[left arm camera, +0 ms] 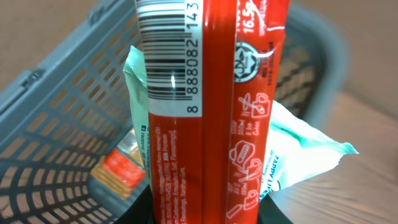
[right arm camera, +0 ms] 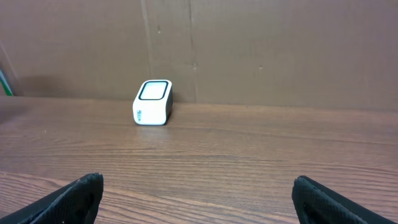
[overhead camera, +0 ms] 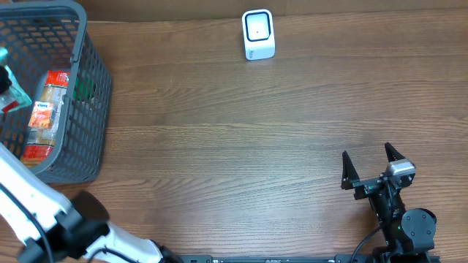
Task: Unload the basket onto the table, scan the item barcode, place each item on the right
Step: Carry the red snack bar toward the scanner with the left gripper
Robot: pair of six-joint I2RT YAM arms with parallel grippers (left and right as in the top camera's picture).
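Early going: the left gripper [left arm camera: 208, 214] is clamped on a glossy red packet [left arm camera: 211, 124], its barcode [left arm camera: 168, 56] showing, over the grey plastic lattice basket [overhead camera: 91, 95]. The boxy white scanner [overhead camera: 258, 34] sits well apart across the wood-grain table [overhead camera: 256, 146] — carrying and presenting are left. The right gripper [overhead camera: 367, 155] rests with its fingers wide apart.

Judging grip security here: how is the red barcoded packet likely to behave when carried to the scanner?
The red packet has a glossy film with glare spots, so it is probably slippery. Its creased lengthwise seam suggests a soft wrapper that may flex. It looks slim, so it is likely light.
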